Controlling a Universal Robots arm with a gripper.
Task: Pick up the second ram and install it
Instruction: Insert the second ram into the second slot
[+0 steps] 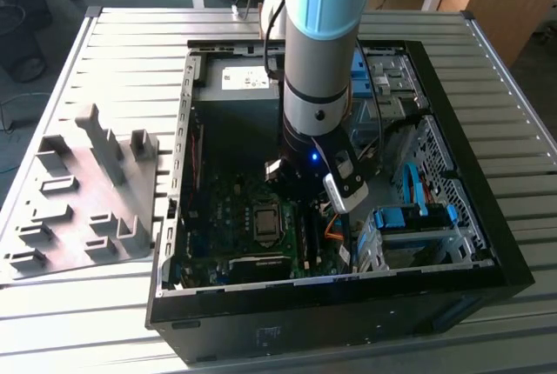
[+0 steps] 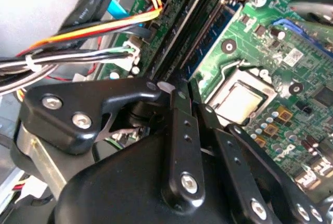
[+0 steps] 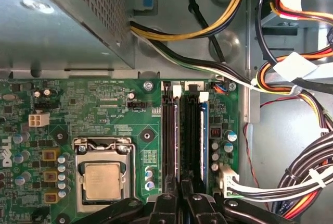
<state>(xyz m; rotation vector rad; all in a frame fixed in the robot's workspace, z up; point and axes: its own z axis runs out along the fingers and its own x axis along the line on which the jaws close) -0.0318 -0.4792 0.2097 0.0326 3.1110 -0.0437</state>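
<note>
Robot hand (image 3: 178, 195) pinching second ram (image 3: 178, 140), pressing it into mobo slot (image 3: 169, 135); seating apparently unfinished.

"DELL" on the motherboard reads clearly. The white label (image 1: 248, 78) on the power supply, at twelve o'clock from the processor socket (image 1: 264, 217) in the exterior view, carries print too fine to read, as does the motherboard's (image 3: 104, 104) smaller white lettering.

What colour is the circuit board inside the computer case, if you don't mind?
Green, clearest in the first wrist view: circuit board.
</note>
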